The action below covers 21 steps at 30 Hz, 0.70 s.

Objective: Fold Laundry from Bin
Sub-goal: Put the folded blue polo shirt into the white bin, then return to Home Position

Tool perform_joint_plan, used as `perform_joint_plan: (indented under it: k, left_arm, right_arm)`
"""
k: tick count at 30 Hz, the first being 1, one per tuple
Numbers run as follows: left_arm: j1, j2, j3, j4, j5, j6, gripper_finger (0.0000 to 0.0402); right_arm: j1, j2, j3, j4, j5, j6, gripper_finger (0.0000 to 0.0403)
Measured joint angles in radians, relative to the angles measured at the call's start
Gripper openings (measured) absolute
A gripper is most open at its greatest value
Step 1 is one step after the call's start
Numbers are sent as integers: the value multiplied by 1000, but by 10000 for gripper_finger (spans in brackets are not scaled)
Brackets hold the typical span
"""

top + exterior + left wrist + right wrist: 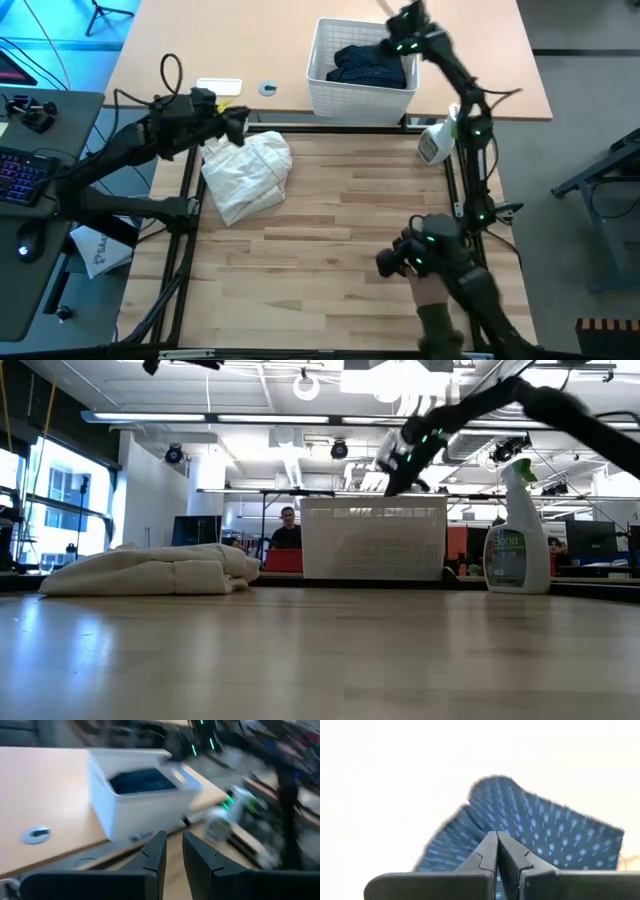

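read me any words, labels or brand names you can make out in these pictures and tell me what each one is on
"Bona": on the label of the spray bottle standing right of the white bin in the low view.
The smaller print on that label is too small to read.
The white card on the far desk and the white packet beside the table show marks too small to read.

Two dark jointed arms, green lights (glowing), black pincer (497, 851) fingers

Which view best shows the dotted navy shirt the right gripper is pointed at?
The right wrist view: the dotted navy shirt fills it, its fold beyond the right gripper's shut fingers. The high view shows it inside the bin; the left wrist view blurs it; the low view hides it.
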State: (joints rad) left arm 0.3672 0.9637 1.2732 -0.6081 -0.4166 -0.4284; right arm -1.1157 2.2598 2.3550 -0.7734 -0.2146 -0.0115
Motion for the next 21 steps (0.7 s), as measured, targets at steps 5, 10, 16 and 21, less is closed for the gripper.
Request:
perform_joint_plan:
  k: [5,10,16,21]
  left_arm:
    - [8,-101,-7,-80,146,125,42]
    - [20,-316,-185,39,143,202,19]
    - [6,-614,-515,311,275,107,2]
    - [-14,-801,-731,435,393,1,1]
  right_arm:
    - [14,-166,1,-62,-273,10,1]
    - [123,-339,-9,-210,-374,-84,0]
    - [302,-590,-224,-197,-380,-95,0]
    - [446,-847,-596,23,-327,76,0]
